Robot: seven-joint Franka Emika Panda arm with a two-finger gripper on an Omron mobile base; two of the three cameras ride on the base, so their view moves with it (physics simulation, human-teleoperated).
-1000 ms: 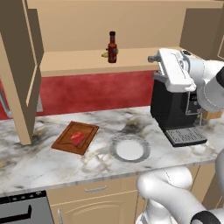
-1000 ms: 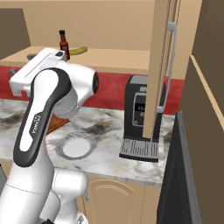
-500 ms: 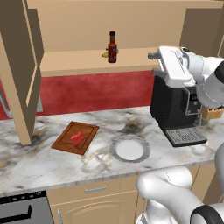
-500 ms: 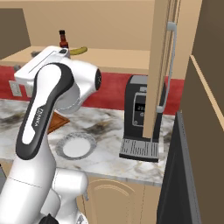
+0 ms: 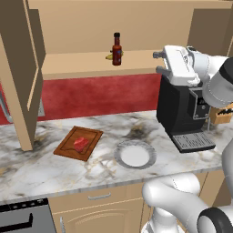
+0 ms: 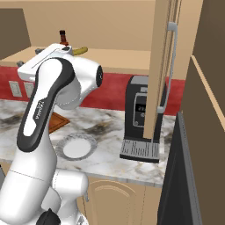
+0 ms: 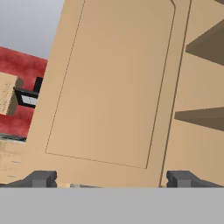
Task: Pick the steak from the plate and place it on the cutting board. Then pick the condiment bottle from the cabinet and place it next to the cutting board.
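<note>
Steak (image 5: 81, 144) on board (image 5: 78, 143); arm swung up toward cabinet (image 5: 82, 63), gripper open, empty; bottle (image 5: 117, 49) next.

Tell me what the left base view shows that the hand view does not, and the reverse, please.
Left base view alone: the steak lying on the cutting board, the bare plate, the condiment bottle upright on the cabinet shelf, and a black coffee machine.

Hand view alone: a framed cabinet door panel close up, with the open gripper at the bottom.

Both: tan cabinet wood and the red wall.
</note>
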